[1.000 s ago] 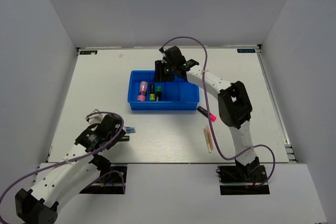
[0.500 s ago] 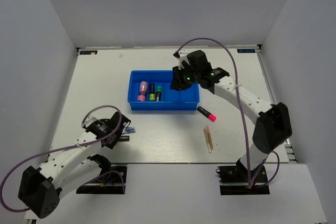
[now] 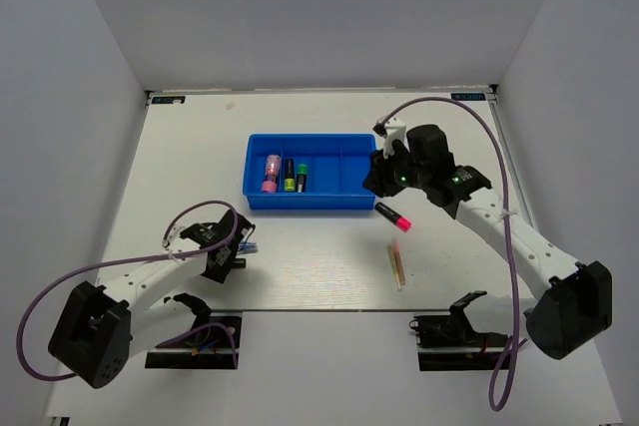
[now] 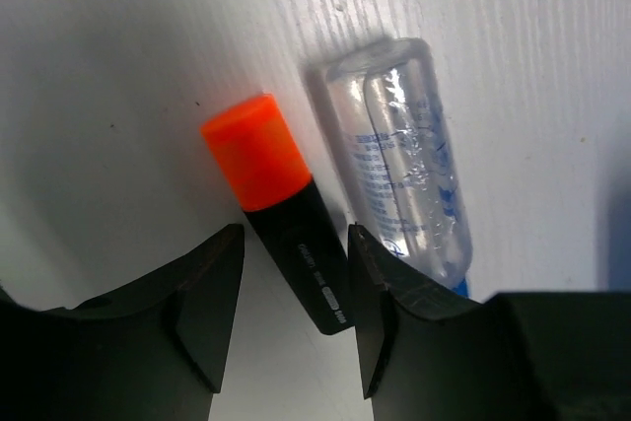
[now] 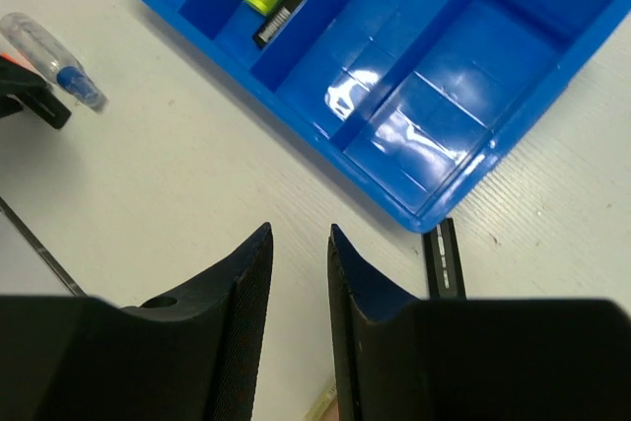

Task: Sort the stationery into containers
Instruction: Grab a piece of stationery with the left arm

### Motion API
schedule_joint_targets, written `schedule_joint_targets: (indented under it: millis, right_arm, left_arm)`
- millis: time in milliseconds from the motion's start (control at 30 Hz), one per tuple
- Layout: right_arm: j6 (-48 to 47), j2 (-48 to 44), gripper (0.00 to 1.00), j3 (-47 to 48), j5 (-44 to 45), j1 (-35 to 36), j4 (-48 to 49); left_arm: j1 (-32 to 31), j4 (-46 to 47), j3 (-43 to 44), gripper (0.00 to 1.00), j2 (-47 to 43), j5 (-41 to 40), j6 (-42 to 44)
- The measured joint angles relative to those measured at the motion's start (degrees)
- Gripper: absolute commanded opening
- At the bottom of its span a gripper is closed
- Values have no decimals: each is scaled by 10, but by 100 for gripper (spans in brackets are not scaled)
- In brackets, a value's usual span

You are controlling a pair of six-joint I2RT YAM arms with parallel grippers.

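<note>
The left gripper (image 4: 296, 236) is straddling the stubby black orange-capped marker (image 4: 284, 216), near left beside a clear bluish pen (image 4: 406, 160); grip I cannot tell. The right gripper (image 5: 300, 244) is hovering slightly parted, empty, by the blue plastic tray (image 5: 394, 135).

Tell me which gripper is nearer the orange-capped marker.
Left. The left gripper straddles the orange-capped marker; the right gripper hangs far off by the right end of the blue tray.

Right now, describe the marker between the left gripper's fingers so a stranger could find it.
From the blue tray, look toward the table's near-left, where the left gripper hangs. Between its open fingers lies a stubby black marker, beside a clear pen. Its orange cap sets it apart.
</note>
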Motion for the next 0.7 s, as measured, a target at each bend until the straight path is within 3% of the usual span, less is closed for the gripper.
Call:
schedule_joint_targets:
  millis: [233, 400, 700]
  right_arm:
    - [3, -12, 33, -31, -4, -30, 0]
    - [12, -27, 33, -37, -13, -49, -2]
    - [31, -52, 33, -45, -31, -82, -2]
  left_arm:
    - [23, 9, 1, 57, 18, 9, -2]
    - [48, 5, 15, 48, 46, 27, 8]
    - [86, -23, 67, 53, 131, 72, 49]
